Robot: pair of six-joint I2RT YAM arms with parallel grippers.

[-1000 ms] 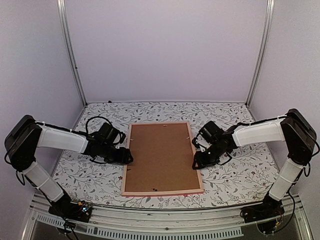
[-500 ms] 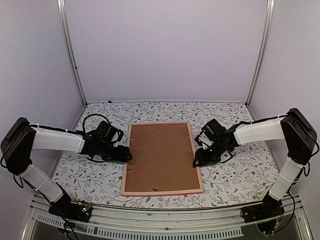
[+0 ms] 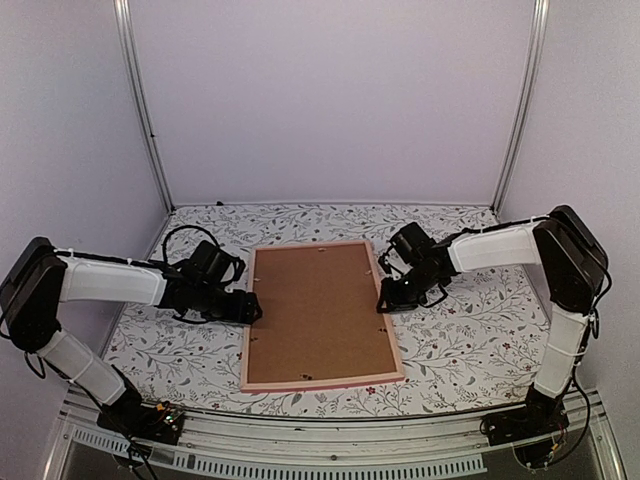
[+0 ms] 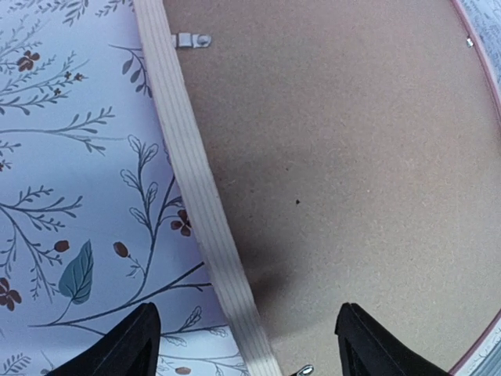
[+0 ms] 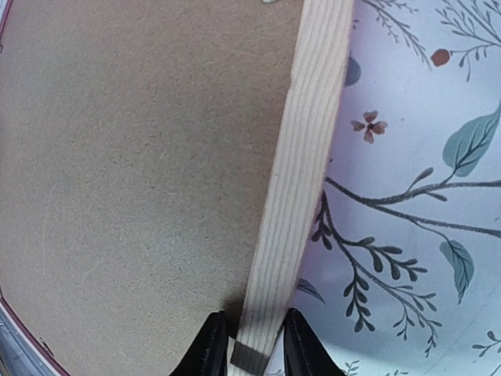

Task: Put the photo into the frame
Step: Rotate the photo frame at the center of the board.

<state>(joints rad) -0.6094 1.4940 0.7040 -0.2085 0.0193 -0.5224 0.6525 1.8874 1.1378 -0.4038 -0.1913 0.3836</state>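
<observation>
Two grippers meet the frame (image 3: 320,383), which lies face down on the floral tablecloth (image 3: 470,340) towards the front edge. Its brown backing board (image 3: 315,310) is seated inside the pink rails — whatever lies beneath that board is hidden. The left gripper (image 4: 246,345) hangs spread wide astride the left rail, gripping nothing. The right gripper (image 5: 254,348) has its fingers drawn in against both sides of the right rail, apparently pinching it. A small metal clip (image 4: 192,40) sits at the board's edge. Beyond, pale lilac walls (image 3: 330,100) and two metal posts (image 3: 140,100) close the cell.
</observation>
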